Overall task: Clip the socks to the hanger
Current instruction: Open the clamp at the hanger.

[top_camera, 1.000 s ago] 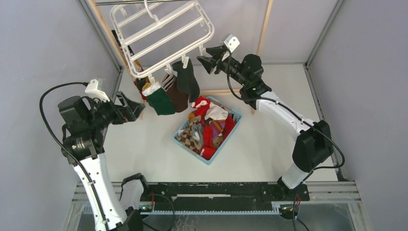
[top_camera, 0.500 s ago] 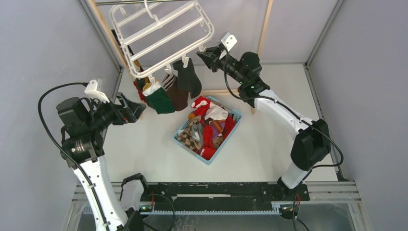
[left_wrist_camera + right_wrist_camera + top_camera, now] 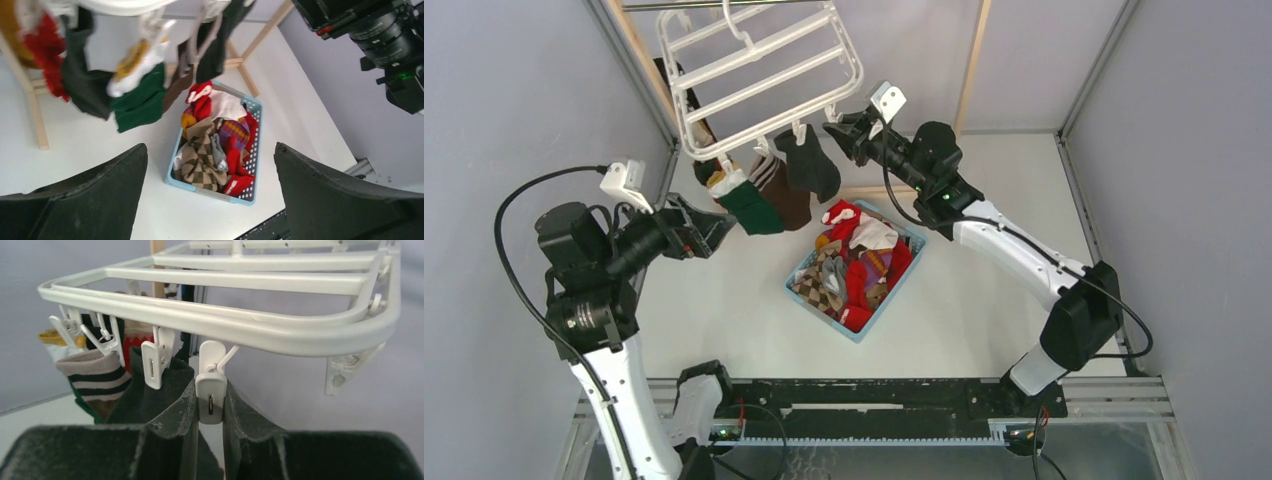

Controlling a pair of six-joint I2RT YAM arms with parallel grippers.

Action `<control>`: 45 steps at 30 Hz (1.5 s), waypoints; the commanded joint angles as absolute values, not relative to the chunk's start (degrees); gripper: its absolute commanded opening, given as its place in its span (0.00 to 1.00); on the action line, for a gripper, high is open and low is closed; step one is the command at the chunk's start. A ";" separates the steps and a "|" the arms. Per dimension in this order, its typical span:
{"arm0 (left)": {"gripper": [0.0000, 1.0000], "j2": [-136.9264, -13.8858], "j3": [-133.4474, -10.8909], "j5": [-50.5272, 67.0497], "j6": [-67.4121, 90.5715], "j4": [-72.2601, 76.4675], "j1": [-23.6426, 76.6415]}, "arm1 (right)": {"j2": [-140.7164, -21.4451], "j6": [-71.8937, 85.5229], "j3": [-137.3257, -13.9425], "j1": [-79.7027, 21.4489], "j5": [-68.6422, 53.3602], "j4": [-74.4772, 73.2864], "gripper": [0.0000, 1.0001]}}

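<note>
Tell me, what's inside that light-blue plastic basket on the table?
A heap of loose fabric socks fills the light-blue plastic basket: red, white, grey, brown argyle, purple-striped and mustard ones show. Whatever lies beneath the top layer is covered.

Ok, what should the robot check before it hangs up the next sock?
1. right gripper on a white clip of the hanger: ok, its fingers touch both sides.
2. That clip's mouth open: cannot tell, it is hidden.
3. left gripper holding a sock: not ok, it is open and empty.
4. socks waiting in the light-blue basket: ok, a whole pile.
5. black sock on the next clip: ok, it is hanging.
</note>
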State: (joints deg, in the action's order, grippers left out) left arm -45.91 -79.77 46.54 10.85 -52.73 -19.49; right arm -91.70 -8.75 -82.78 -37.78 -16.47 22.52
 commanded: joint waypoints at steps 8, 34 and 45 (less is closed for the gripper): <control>0.95 -53.32 -92.72 37.93 11.19 -51.91 2.63 | -83.48 -9.01 -81.83 -46.83 -9.59 16.45 0.00; 0.80 -70.48 -104.37 36.00 19.40 -38.54 15.64 | -86.99 -5.37 -85.39 -54.38 -11.40 13.07 0.00; 0.76 -69.92 -100.10 35.81 18.54 -36.52 16.12 | -88.17 -4.30 -88.31 -55.57 -13.16 10.08 0.00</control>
State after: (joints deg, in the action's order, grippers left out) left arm -70.46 -101.23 36.21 19.11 -40.99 15.64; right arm -87.66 -6.00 -85.14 -53.28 -8.56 12.43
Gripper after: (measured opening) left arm 0.766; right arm 0.257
